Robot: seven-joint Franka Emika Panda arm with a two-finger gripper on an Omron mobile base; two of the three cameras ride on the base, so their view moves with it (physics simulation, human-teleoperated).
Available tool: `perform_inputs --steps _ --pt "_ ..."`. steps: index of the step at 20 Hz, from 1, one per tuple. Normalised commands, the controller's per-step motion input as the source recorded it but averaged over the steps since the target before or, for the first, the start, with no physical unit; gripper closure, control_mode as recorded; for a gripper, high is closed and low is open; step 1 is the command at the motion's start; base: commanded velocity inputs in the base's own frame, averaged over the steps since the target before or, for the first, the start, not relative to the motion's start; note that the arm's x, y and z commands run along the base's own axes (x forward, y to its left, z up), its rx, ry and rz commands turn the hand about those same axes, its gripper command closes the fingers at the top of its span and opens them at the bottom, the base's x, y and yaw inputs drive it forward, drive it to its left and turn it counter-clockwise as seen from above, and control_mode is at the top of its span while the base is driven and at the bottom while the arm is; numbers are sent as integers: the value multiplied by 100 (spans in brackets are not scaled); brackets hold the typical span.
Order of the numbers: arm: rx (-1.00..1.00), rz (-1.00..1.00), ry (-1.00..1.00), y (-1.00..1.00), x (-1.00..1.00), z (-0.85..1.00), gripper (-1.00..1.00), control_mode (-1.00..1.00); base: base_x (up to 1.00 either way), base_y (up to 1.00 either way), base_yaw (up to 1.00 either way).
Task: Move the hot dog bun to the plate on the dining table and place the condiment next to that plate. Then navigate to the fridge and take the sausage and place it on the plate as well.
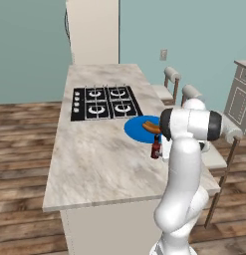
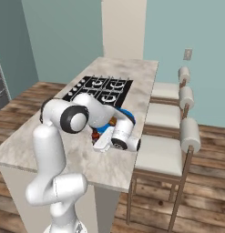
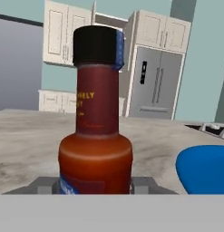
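Observation:
A dark red condiment bottle (image 3: 95,136) with a black cap stands upright on the marble dining table (image 1: 94,164), just in front of the blue plate (image 1: 137,130). The hot dog bun (image 1: 151,127) lies on that plate. My gripper (image 3: 95,183) reaches in low from the table's right edge. Its two fingertips (image 3: 46,185) press against the bottle's base from either side, so it is shut on the bottle. The bottle (image 1: 156,148) shows beside my forearm, and the bottle (image 2: 94,135) peeks out by the hand in the right base view. The plate's edge (image 3: 204,170) is to the bottle's right. The sausage is out of the hand view.
A black four-burner cooktop (image 1: 105,102) is set into the table beyond the plate. Padded stools (image 2: 168,150) line the table's right side, close to my hand. A steel fridge (image 3: 156,84) and white cabinets stand across the room.

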Motion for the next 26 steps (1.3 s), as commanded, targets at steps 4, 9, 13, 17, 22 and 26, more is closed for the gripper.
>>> perform_inputs --steps 4,9,13,17,22,26 --pt "2 3 1 -6 16 -22 100 -100 0 0 0" --pt "0 2 1 -1 9 -15 100 -100 0 0 0" --pt "0 0 0 11 0 -6 -100 -100 0 0 0" --pt "-2 0 -10 10 -9 0 -100 -100 0 0 0" --pt "-2 0 -14 9 -20 1 -100 -100 0 0 0" --pt "-1 0 -22 0 -26 15 -100 -100 0 0 0"
